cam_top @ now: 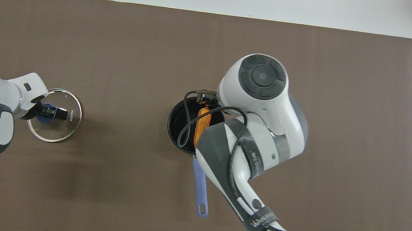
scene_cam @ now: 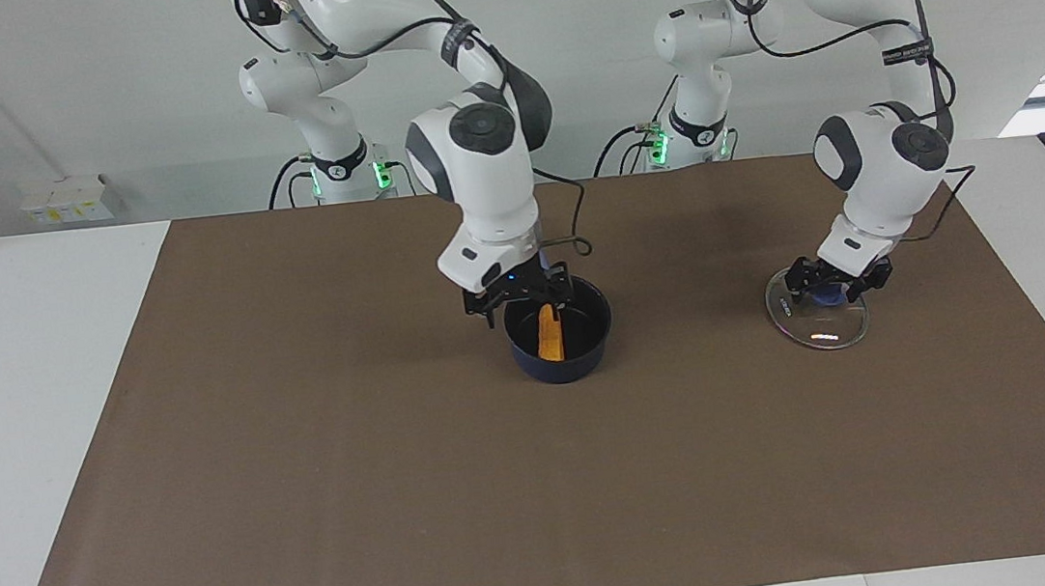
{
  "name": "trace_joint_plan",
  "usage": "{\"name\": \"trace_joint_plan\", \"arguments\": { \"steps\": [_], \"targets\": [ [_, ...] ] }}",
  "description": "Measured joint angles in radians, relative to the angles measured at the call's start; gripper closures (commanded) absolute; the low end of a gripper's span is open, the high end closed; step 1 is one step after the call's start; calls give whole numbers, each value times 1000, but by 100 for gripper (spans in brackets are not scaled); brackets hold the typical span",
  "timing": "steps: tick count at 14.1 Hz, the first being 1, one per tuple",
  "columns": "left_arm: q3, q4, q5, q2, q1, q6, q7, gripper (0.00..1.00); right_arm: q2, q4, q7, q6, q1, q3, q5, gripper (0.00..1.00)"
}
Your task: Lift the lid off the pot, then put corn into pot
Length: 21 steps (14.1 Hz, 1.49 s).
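Standing spread and empty over the pot's (scene_cam: 559, 340) rim, at 12 o'clock in the overhead view: right gripper (scene_cam: 523, 299) fingers. Corn (scene_cam: 548, 333) inside pot, leaning, long axis 12-to-6; pot handle (cam_top: 199, 190) toward 6. Left gripper (scene_cam: 838, 282) fingers released astride the knob of the lid (scene_cam: 818, 320), which lies flat on the counter (scene_cam: 308, 471).

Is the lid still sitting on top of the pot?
No, the lid lies flat on the mat toward the left arm's end, apart from the open pot, which holds the corn.
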<state>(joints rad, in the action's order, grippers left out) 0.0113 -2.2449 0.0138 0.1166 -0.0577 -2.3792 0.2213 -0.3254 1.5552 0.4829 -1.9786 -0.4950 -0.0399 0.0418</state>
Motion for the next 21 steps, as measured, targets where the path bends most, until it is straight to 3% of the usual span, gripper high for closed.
{"name": "trace_joint_plan", "arguments": {
  "steps": [3,11,17,21],
  "targets": [
    [4,58,1,1,1,63,-4,0,81,1,-96,76,85,-1,-31,0],
    [16,356,3,0,25,390,-90,0,292,-18,-192,280,275,-2,-44,0],
    [18,587,3,0,27,653,-92,0,376,-87,-328,455,395,-5,-44,0],
    [20,698,3,0,27,801,-91,0,402,-49,-429,477,417,-20,-44,0]
  ]
}}
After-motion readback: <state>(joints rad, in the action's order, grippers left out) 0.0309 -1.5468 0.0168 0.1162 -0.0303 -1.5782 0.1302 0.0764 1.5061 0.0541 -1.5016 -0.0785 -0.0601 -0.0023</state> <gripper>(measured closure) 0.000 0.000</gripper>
